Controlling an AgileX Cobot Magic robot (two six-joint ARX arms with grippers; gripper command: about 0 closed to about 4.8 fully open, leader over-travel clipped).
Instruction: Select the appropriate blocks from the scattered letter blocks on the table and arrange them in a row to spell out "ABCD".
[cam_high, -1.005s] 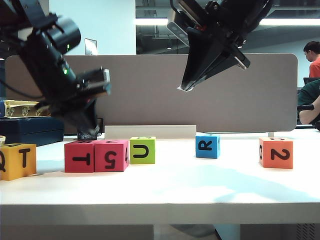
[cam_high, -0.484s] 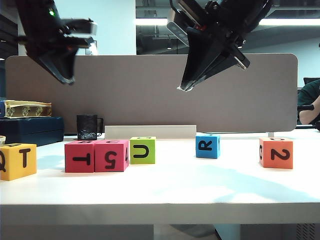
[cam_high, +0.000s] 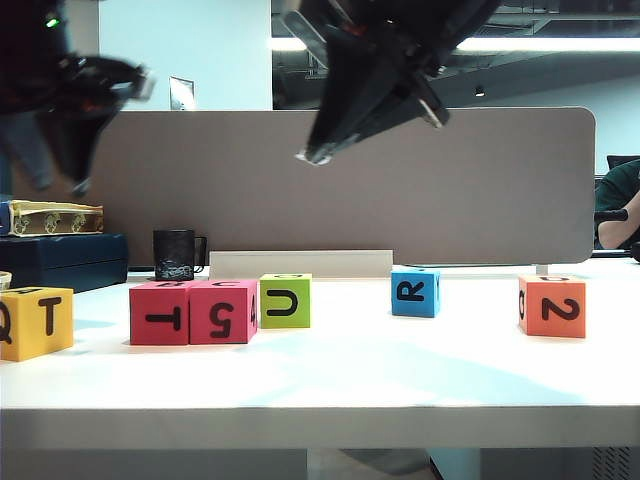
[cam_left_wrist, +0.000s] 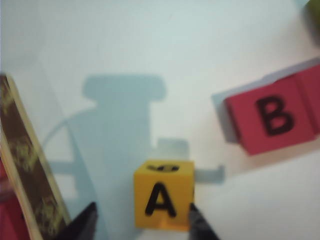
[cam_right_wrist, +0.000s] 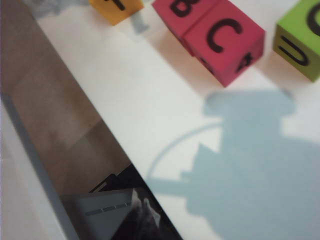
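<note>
On the white table (cam_high: 400, 380) the blocks stand in a loose row: yellow Q/T (cam_high: 36, 322), red T (cam_high: 160, 312) touching red 5 (cam_high: 222, 311), green U (cam_high: 284, 300), blue R (cam_high: 415, 291), orange 2 (cam_high: 552, 305). My left gripper (cam_high: 58, 172) hangs blurred high at the far left, open and empty. In the left wrist view it (cam_left_wrist: 142, 226) looks down on the yellow block's A face (cam_left_wrist: 164, 200) and the red block's B face (cam_left_wrist: 275, 117). My right gripper (cam_high: 310, 157) hovers shut over the table's front edge, in front of the blocks. In its own view the right gripper (cam_right_wrist: 145, 210) faces the red C face (cam_right_wrist: 225, 37).
A black mug (cam_high: 174, 254) stands behind the red blocks. A dark box with a gold-patterned box (cam_high: 45, 217) on it sits at the back left. A grey partition (cam_high: 480, 200) closes the back, with a white strip (cam_high: 300, 263) at its foot.
My left gripper has risen from just behind the red T block to high at the far left, and its jaws have spread. My right gripper has swung left.
</note>
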